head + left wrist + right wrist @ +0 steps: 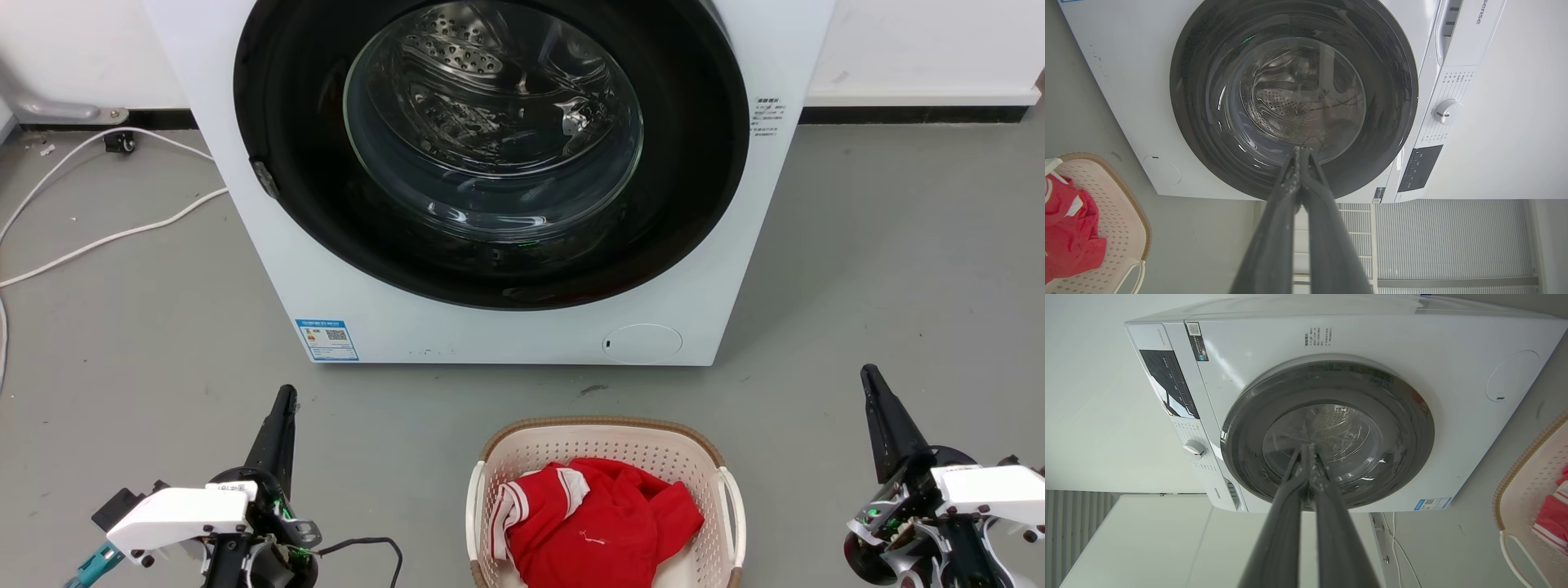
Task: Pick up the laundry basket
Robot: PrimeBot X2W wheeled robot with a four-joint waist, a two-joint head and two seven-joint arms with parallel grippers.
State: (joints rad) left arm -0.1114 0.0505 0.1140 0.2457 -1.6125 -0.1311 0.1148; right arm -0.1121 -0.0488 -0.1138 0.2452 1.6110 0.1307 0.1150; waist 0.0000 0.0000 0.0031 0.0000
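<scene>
Left gripper (284, 408): fingers together, holding nothing, well left of the basket (600, 426). The basket stands on the floor before the washer (506, 327), between my arms, with red cloth (600, 523) inside. Right gripper (873, 392): fingers together too, well to the right. Plan: open both, swing inward, take the white handles (474, 506) evenly, lift level.

Basket (604, 445), lower centre: cream-white perforated walls, brown woven-look rim, white handles. Garment (604, 523) inside: red, white stripes. Washer (490, 327), top: white body, black door ring, blue label (327, 339) lower left. Floor (898, 286): grey. Cable (114, 237), left edge: white. Left gripper (287, 396), right gripper (868, 374): black with white housings.
</scene>
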